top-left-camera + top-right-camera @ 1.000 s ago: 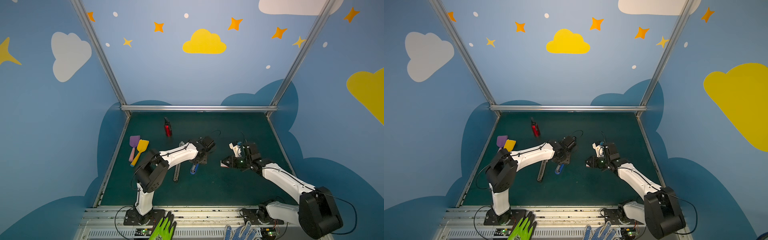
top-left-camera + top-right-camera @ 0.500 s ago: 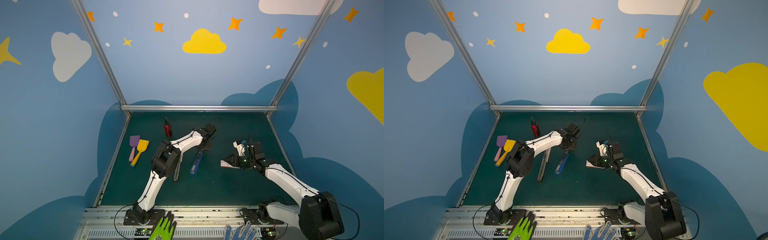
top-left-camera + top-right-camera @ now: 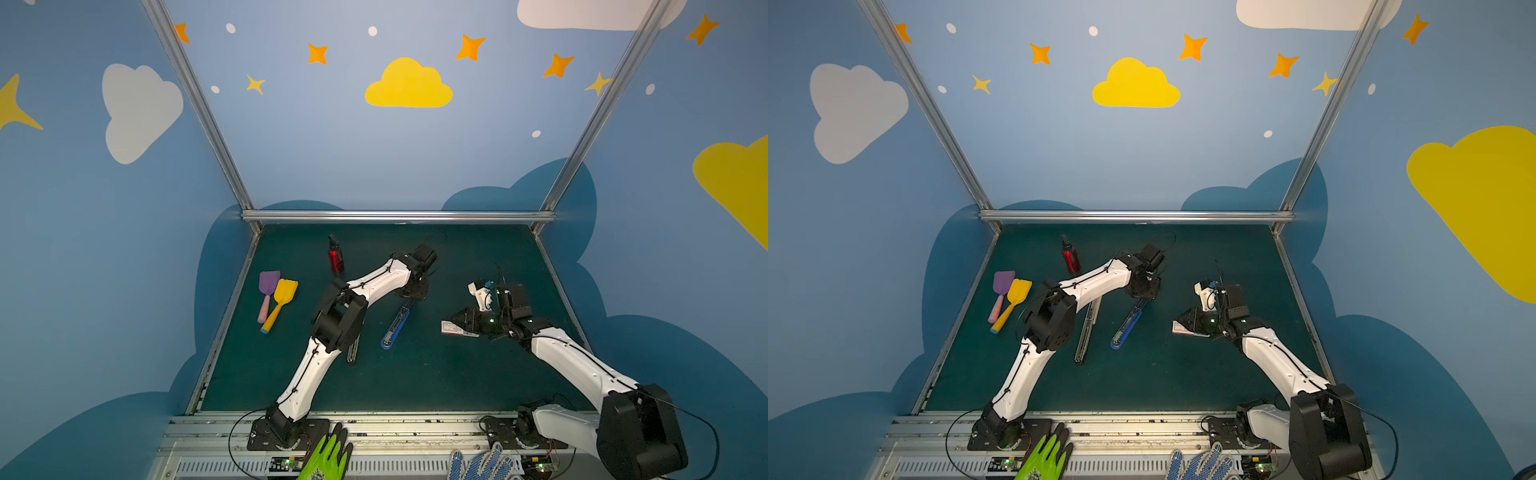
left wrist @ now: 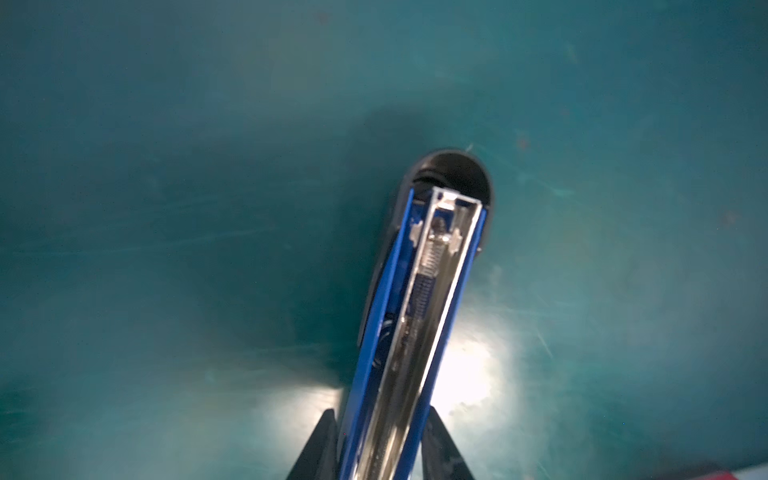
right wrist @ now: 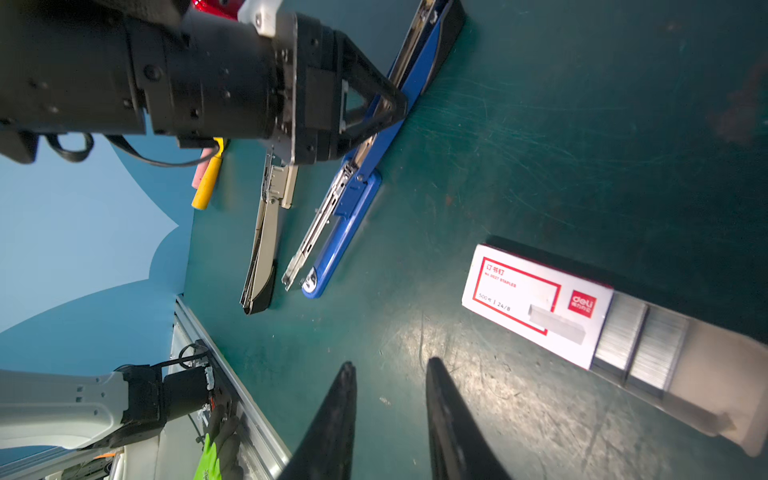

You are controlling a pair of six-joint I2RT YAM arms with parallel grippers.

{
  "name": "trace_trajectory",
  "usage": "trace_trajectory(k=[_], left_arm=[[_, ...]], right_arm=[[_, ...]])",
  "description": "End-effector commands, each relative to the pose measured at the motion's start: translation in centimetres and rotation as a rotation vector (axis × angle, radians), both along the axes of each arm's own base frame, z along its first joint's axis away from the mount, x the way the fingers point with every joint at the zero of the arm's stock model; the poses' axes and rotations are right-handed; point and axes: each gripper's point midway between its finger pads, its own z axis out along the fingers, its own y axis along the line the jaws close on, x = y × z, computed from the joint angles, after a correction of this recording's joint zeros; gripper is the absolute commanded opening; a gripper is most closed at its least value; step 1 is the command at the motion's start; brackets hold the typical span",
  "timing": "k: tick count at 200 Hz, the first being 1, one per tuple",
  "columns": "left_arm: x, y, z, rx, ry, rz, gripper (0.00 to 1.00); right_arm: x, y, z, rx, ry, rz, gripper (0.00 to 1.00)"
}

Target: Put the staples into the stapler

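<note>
The blue stapler (image 3: pixel 395 326) (image 3: pixel 1126 328) lies opened flat on the green mat, its metal channel (image 4: pixel 432 266) bare and facing up. My left gripper (image 3: pixel 412 296) (image 4: pixel 380 411) is shut on the stapler's far end, one finger against each blue side. The staples (image 5: pixel 640 336) are grey strips in the slid-out tray of a white box with a red label (image 5: pixel 536 297) (image 3: pixel 453 328). My right gripper (image 5: pixel 390 363) (image 3: pixel 462 319) stands open beside that box, with only mat between its fingers.
A second, grey-and-black stapler (image 3: pixel 353 349) (image 5: pixel 266 232) lies opened just left of the blue one. A red bottle (image 3: pixel 335 259) stands at the back. Purple (image 3: pixel 269 286) and yellow (image 3: pixel 282 297) spatulas lie at the left. Gloves (image 3: pixel 328 457) rest on the front rail.
My left arm's elbow has swung up and its gripper has narrowed onto the blue stapler's far end. The right gripper has stayed beside the box.
</note>
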Motion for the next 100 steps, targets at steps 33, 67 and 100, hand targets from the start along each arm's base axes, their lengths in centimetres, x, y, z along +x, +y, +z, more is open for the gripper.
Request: trace_trajectory(k=[33, 67, 100], left_arm=[[-2.3, -1.6, -1.2, 0.01, 0.041, -0.076, 0.33], [-2.6, -2.3, -0.7, 0.006, 0.027, -0.095, 0.18], [-3.2, -2.7, 0.5, 0.021, -0.022, -0.122, 0.1]], right_arm=[[0.5, -0.7, -0.6, 0.049, 0.043, -0.043, 0.37], [1.5, -1.8, -1.1, 0.082, 0.073, -0.1, 0.39], [3.0, -2.6, -1.5, 0.152, 0.11, -0.148, 0.42]])
